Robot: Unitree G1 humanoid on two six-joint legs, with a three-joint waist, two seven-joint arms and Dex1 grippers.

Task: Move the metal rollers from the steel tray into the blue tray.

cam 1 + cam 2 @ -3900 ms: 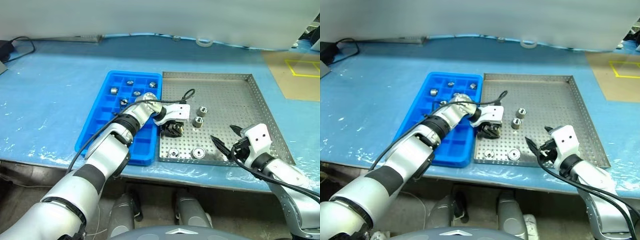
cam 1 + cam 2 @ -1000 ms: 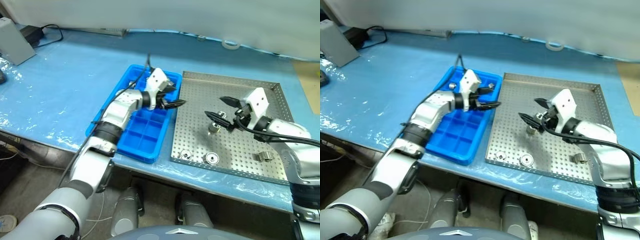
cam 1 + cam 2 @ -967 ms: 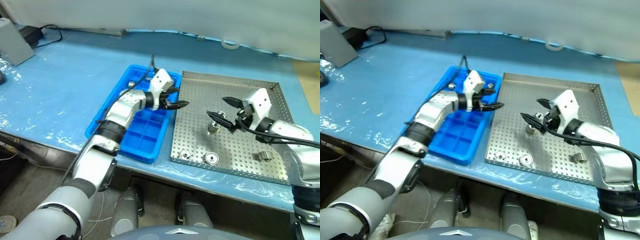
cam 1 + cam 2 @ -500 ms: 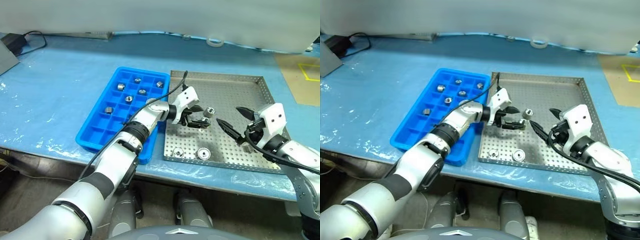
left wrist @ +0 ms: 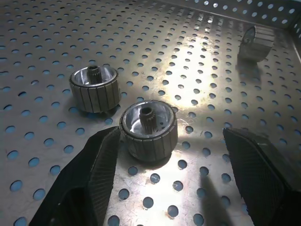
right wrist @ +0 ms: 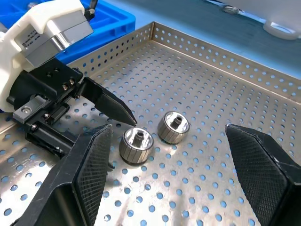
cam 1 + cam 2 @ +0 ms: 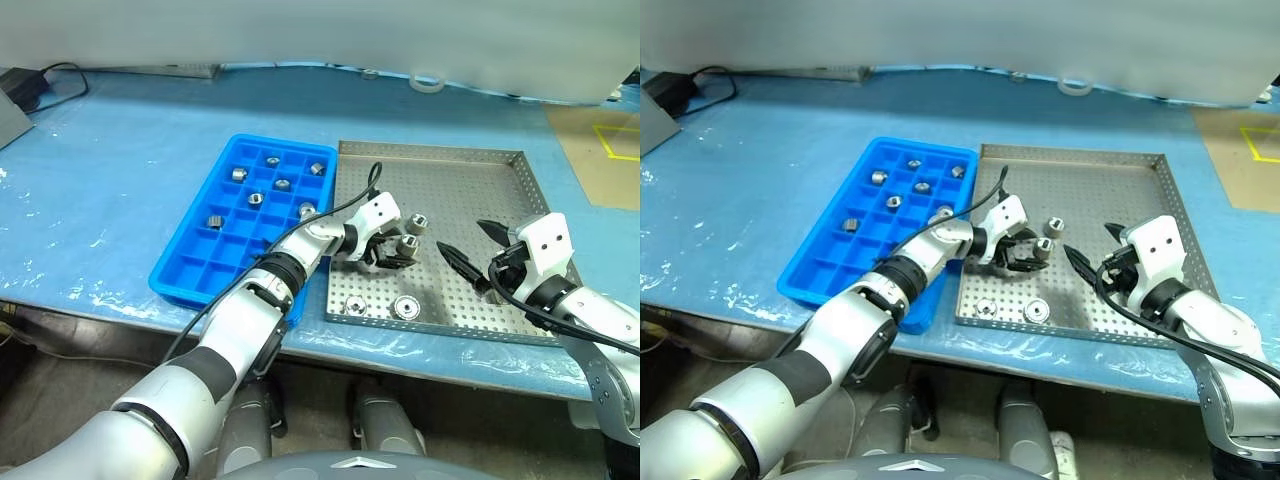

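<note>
The steel tray point(image 7: 455, 180) holds two upright metal rollers point(image 7: 418, 222) side by side near its middle, and two more lie flat point(image 7: 352, 305) near its front rim. My left gripper point(image 7: 393, 252) is low over the tray and open. In the left wrist view its fingers point(image 5: 101, 155) straddle the nearer roller point(image 5: 148, 130) without gripping it. The right gripper point(image 7: 463, 238) hovers open just right of the pair, empty. The blue tray point(image 7: 200, 262) on the left holds several rollers point(image 7: 284, 184) in its far compartments.
Another roller point(image 5: 256, 43) lies on its side near a tray rim. A blue sheet covers the table point(image 7: 120, 150). A tape ring point(image 7: 427, 79) sits at the far edge and a cable point(image 7: 45, 80) at the far left.
The left gripper has moved a little way over the steel tray to around the nearer upright roller. The right gripper has risen a little. The camera view shifted.
</note>
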